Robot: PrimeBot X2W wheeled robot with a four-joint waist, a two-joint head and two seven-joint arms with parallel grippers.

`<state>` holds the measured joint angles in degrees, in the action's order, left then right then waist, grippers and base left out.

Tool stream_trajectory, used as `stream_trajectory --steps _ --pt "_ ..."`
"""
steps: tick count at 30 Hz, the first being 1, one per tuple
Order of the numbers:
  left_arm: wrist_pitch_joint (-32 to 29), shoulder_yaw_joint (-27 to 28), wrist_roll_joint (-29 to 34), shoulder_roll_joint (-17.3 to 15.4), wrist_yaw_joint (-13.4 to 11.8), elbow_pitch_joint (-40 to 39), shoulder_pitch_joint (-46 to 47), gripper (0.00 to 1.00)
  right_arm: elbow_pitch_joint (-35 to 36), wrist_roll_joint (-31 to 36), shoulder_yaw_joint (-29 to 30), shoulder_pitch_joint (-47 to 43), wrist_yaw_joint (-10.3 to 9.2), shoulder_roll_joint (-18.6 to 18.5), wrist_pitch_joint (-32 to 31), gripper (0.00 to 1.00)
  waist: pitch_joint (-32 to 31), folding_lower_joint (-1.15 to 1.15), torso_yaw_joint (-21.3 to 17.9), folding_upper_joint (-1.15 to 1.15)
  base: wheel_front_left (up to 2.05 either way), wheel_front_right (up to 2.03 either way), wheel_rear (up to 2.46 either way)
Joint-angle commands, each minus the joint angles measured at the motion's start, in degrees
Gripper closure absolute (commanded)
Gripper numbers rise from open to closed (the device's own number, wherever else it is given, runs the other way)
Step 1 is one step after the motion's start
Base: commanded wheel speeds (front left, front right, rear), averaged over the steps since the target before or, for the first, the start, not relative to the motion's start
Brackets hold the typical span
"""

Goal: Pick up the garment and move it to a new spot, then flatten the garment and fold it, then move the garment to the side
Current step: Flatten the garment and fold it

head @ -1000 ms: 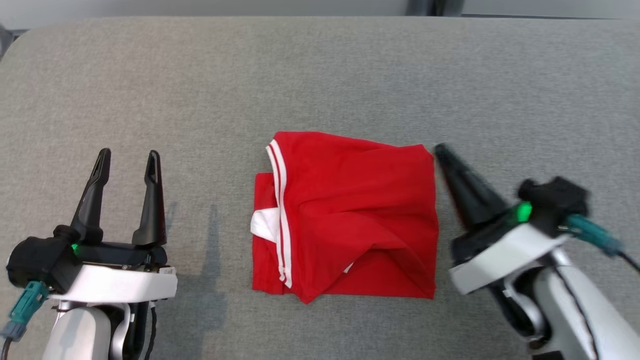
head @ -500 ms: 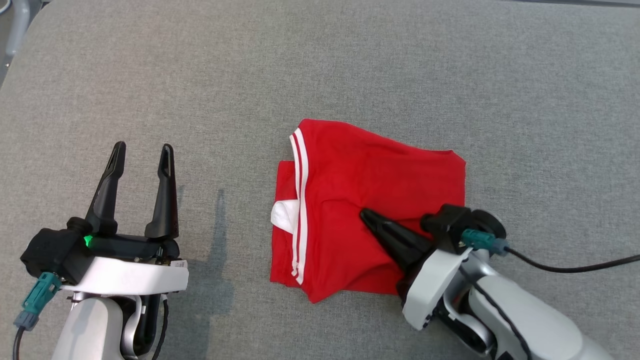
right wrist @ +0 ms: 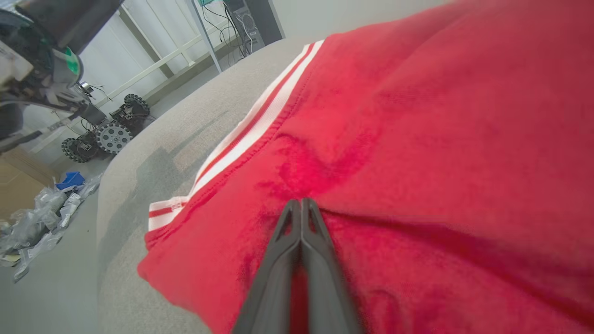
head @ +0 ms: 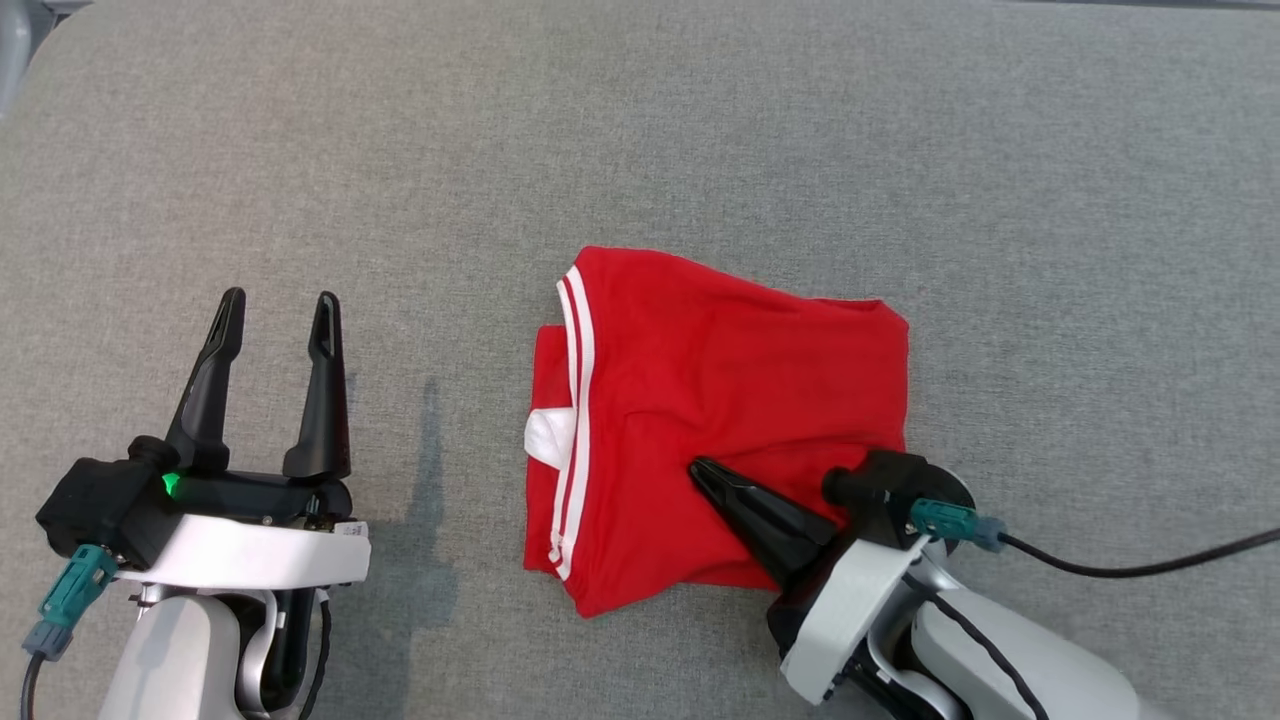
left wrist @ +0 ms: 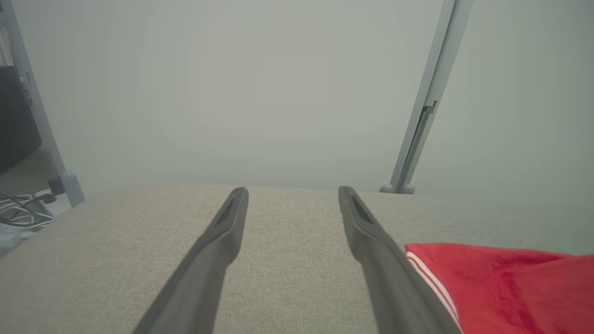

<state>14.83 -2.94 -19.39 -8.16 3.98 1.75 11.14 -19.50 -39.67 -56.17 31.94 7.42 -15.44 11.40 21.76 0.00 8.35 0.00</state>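
Pressing clenched right gripper [head: 697, 466], fingers [right wrist: 283, 260] tip to tip, onto folded red garment [head: 730, 360] lying just off centre of grey surface [head: 640, 120], toward 4 o'clock; unclear whether pinching any cloth. Holding left gripper [head: 278, 300] spread wide at 8 o'clock, well apart from cloth. Risking, on any sideways push, dragging only the top layer and undoing the fold, bunching fabric toward the striped hem [head: 572, 400] at 9 o'clock, or skidding off.

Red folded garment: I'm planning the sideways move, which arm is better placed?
Right. The right gripper, shut, rests its tips on the folded red garment with white stripes; the left gripper stands open over the grey fabric surface, apart from it.
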Motion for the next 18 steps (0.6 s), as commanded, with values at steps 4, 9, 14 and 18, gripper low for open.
stream_trajectory --steps 4,9,14,18 --pt "0.3 0.5 0.2 -0.6 0.3 0.2 0.1 0.00 4.9 -0.5 4.2 -2.8 0.12 -0.4 2.3 1.00 -1.4 0.00 -1.0 0.00 0.00 0.00 0.00" --pt "0.3 1.0 0.9 -1.2 -0.3 -0.3 -1.0 0.00 11.6 1.4 13.7 -7.1 0.11 -1.2 2.9 1.00 -2.8 0.00 -2.1 0.00 0.00 0.00 0.00" --pt "0.3 1.7 1.1 -1.7 -1.1 -0.9 -1.7 0.00 17.5 4.6 26.2 -13.0 0.10 -0.4 2.1 1.00 -4.1 0.00 -3.7 0.00 0.00 0.00 0.00" --pt "0.1 1.8 1.2 -2.1 -1.6 -1.6 -2.4 0.00 21.6 7.7 36.2 -17.3 0.09 1.2 0.9 1.00 -5.1 0.00 -4.6 0.00 0.00 0.00 0.00"
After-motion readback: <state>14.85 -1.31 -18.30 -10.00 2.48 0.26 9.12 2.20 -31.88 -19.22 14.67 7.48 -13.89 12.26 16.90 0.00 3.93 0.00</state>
